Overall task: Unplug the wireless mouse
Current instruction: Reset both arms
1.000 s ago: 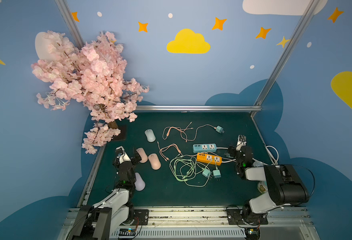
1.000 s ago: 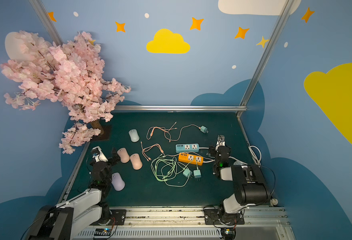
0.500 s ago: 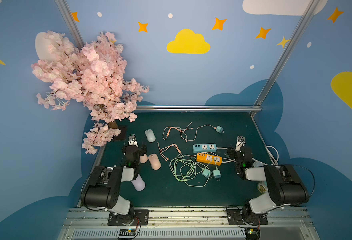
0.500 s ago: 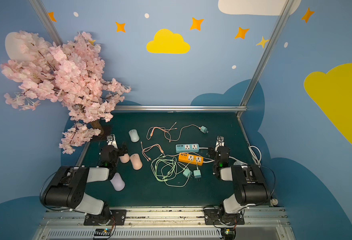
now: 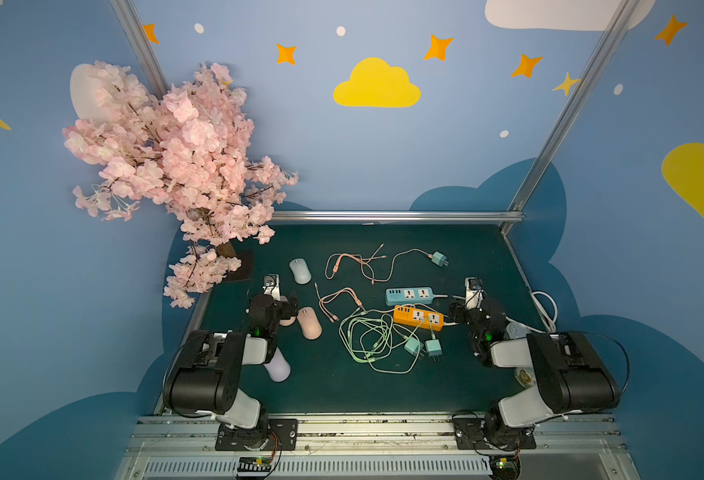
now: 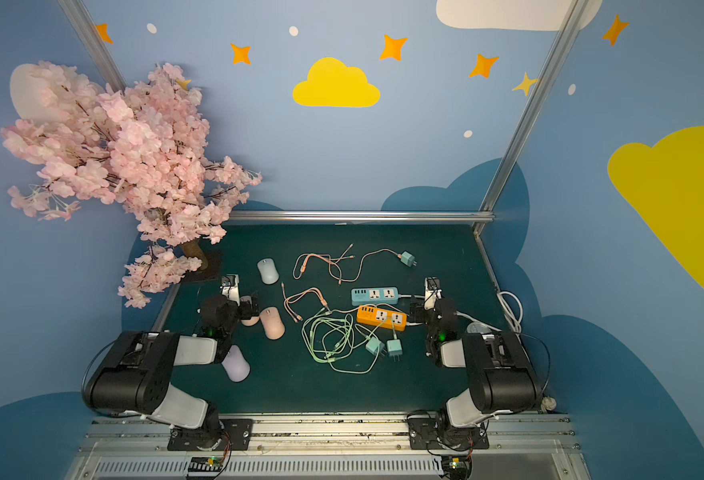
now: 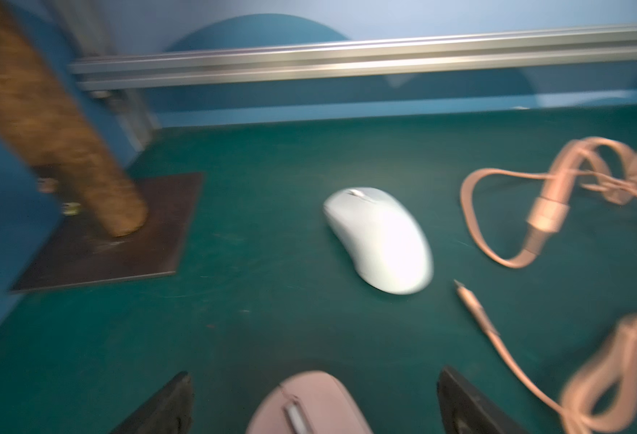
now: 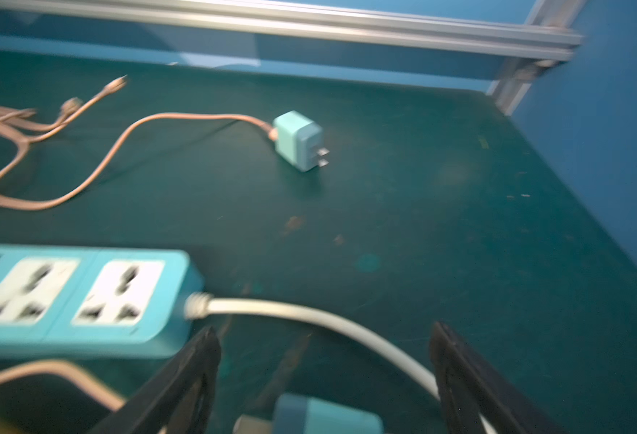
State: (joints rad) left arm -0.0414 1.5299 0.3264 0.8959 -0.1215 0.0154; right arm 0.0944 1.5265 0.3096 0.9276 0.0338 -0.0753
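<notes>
Several wireless mice lie on the green mat's left half. A pale blue mouse [image 5: 300, 270] [image 7: 379, 240] lies farthest back. A pink mouse [image 5: 309, 323] sits mid-mat and a lilac mouse [image 5: 277, 366] nearer the front. A second pink mouse [image 5: 288, 321] [image 7: 309, 404] lies half hidden under my left gripper [image 5: 287, 306] [image 7: 315, 377], whose open jaws straddle it. I cannot make out a cable plugged into any mouse. My right gripper [image 5: 459, 309] [image 8: 324, 330] is open over a white cord [image 8: 309, 315], beside the orange power strip [image 5: 419, 317].
A blue power strip [image 5: 409, 295] [image 8: 76, 297], tangled green cables [image 5: 369, 340], pink cables [image 5: 358, 264] [image 7: 546, 210] and teal chargers [image 5: 438, 258] [image 8: 298, 141] fill the middle. One pink plug tip [image 7: 467, 297] lies loose. A blossom tree [image 5: 176, 166] on a dark base [image 7: 114, 233] stands back left.
My left arm folded back and its gripper swung right, from the mat's left edge to over the small pink mouse. The right arm has barely moved.
</notes>
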